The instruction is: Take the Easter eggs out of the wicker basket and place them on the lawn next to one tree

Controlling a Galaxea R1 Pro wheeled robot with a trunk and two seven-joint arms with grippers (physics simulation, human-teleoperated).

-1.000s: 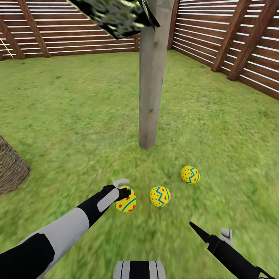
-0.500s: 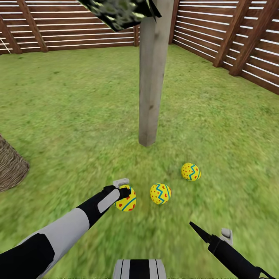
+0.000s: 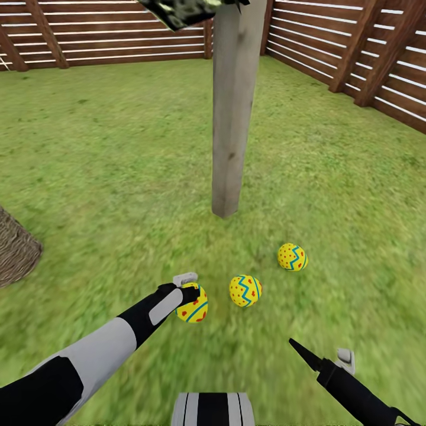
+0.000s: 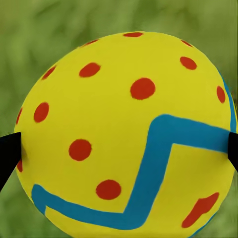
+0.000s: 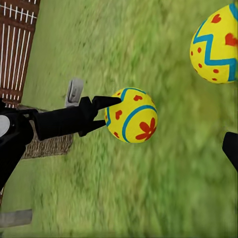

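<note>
We are holding the third egg (image 3: 193, 307) pinched in our left tool (image 3: 190, 296) low over the lawn (image 3: 106, 154), beside two eggs (image 3: 245, 290) near the tree (image 3: 232, 118), to group them.

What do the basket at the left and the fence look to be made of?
The wicker basket looks like woven brown-tan twigs, rough and matte: crossing strands show on its side. The fence looks like brown wooden slats, horizontal boards with slanted braces. Both are simulator renders, so this is appearance only.
</note>
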